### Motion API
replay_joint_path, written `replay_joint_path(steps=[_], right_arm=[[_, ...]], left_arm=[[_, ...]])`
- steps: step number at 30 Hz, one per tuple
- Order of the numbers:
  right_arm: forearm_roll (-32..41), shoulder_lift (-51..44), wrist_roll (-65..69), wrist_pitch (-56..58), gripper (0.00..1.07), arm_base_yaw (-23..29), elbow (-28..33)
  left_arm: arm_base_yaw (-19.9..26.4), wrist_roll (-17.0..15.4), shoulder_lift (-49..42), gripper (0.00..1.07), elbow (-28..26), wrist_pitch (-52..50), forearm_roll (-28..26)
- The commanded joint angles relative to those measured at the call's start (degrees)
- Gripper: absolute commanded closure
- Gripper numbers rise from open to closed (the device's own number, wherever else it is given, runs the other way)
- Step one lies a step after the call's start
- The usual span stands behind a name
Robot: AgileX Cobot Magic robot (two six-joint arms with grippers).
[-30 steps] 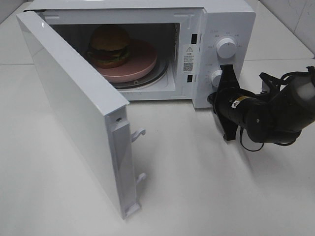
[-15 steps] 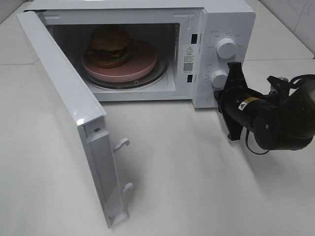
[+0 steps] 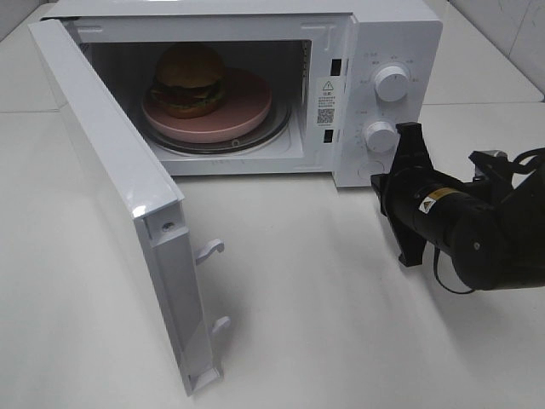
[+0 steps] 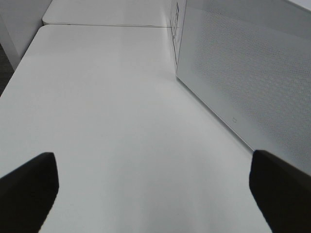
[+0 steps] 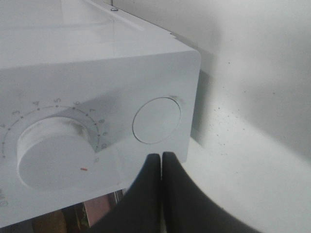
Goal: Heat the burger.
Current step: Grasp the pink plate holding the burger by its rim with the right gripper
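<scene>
The burger [image 3: 189,78] sits on a pink plate [image 3: 247,106] inside the white microwave [image 3: 400,34], whose door [image 3: 111,179] stands wide open to the left. My right gripper [image 3: 377,181] is shut with nothing in it, just off the lower right corner of the microwave's front. In the right wrist view its closed fingertips [image 5: 161,156] hang a little short of the round button [image 5: 156,120] beside a timer dial [image 5: 51,153]. My left gripper [image 4: 154,165] is open and empty over bare table, next to the door's outer face [image 4: 252,73]; it does not show in the exterior view.
Two dials [image 3: 391,83] [image 3: 380,136] stand on the control panel. The door's latch hooks [image 3: 209,250] stick out over the table. The glass turntable [image 3: 281,128] lies under the plate. The right arm's black body [image 3: 477,239] fills the table's right side.
The door swung further open, then stopped. My right gripper drew back from the panel, moving right and toward the table's front, still shut.
</scene>
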Motion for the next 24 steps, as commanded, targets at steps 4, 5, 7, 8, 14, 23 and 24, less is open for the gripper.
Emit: replay_joint_path(steps=[4,5,7,8,14,23,24], right_arm=[[-0.4,-5.96,-7.33,0.0,1.07,0.29,4.7],[-0.4,-5.96,-7.33,0.0,1.07,0.29,4.7],[-1.78,-10.71,-19.14,5.84,1.07,0.29,7.05],[-1.78,-10.71,-19.14,5.84,1.07,0.29,7.05],[-3.95,-19.88,-43.14,28.3,1.07,0.29,6.36],[-3.84,-27.44,-93.05,59.19,0.99,0.29,-2.06],[-3.84,-27.44,-93.05,59.19,0.99,0.29,-2.06]], left_arm=[[0.17,0.0,-0.29,0.07,0.23,0.17,-0.06],[0.17,0.0,-0.29,0.07,0.23,0.17,-0.06],[0.17,0.0,-0.29,0.07,0.23,0.17,-0.06],[0.17,0.0,-0.29,0.07,0.23,0.17,-0.06],[0.17,0.0,-0.29,0.07,0.23,0.17,-0.06],[0.17,0.0,-0.29,0.07,0.23,0.17,-0.06],[0.17,0.0,-0.29,0.07,0.23,0.17,-0.06]])
